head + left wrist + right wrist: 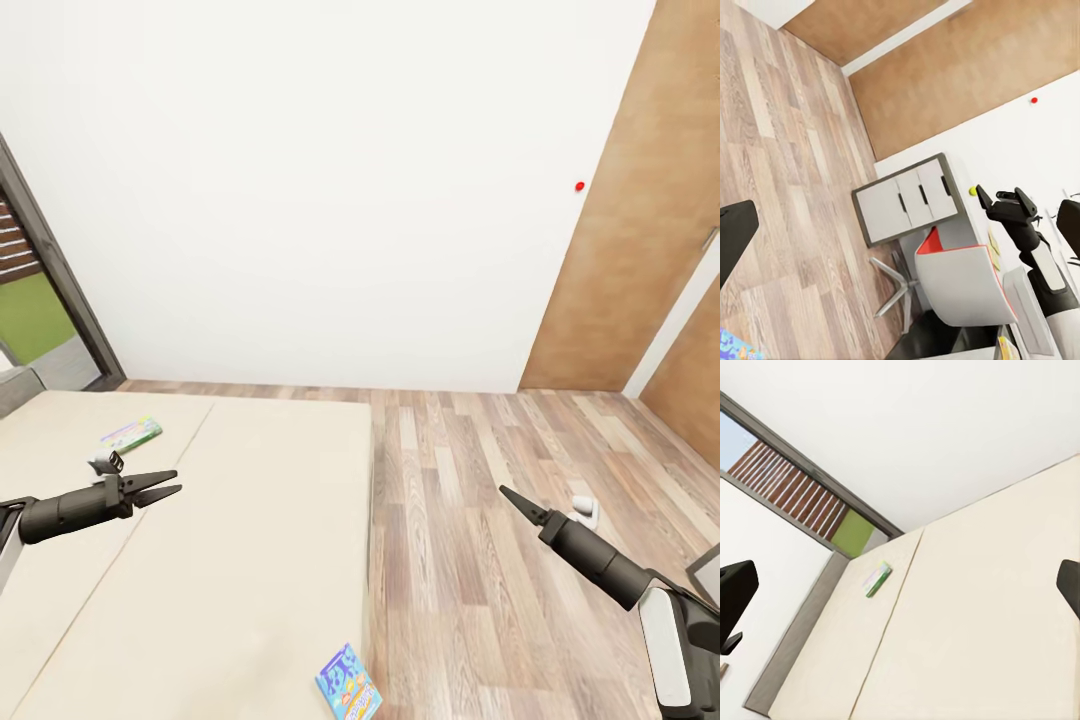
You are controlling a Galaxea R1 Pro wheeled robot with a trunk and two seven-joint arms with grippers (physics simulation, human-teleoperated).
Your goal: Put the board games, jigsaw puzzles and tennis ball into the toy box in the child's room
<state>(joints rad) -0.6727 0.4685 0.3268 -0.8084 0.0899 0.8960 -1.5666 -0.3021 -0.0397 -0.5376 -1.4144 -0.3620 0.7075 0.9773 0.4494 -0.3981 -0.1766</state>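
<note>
Nearest, a blue board game (348,684) lies flat at the near right edge of the bed (250,520), overhanging toward the floor (480,520), within reach of either arm. Both arms are held out low over the scene, carrying nothing: the left gripper (165,488) over the bed with jaws wide open, the right gripper (512,497) over the floor with jaws wide open. Farther left, a green board game (131,434) rests flat on the bed. Likely the robot is positioning itself for the first pick.

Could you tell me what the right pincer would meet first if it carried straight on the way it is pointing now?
Probably the bed: the right wrist view looks along the right pincer across the mattress, with the green board game lying off to one side. Depth is unclear.
</note>
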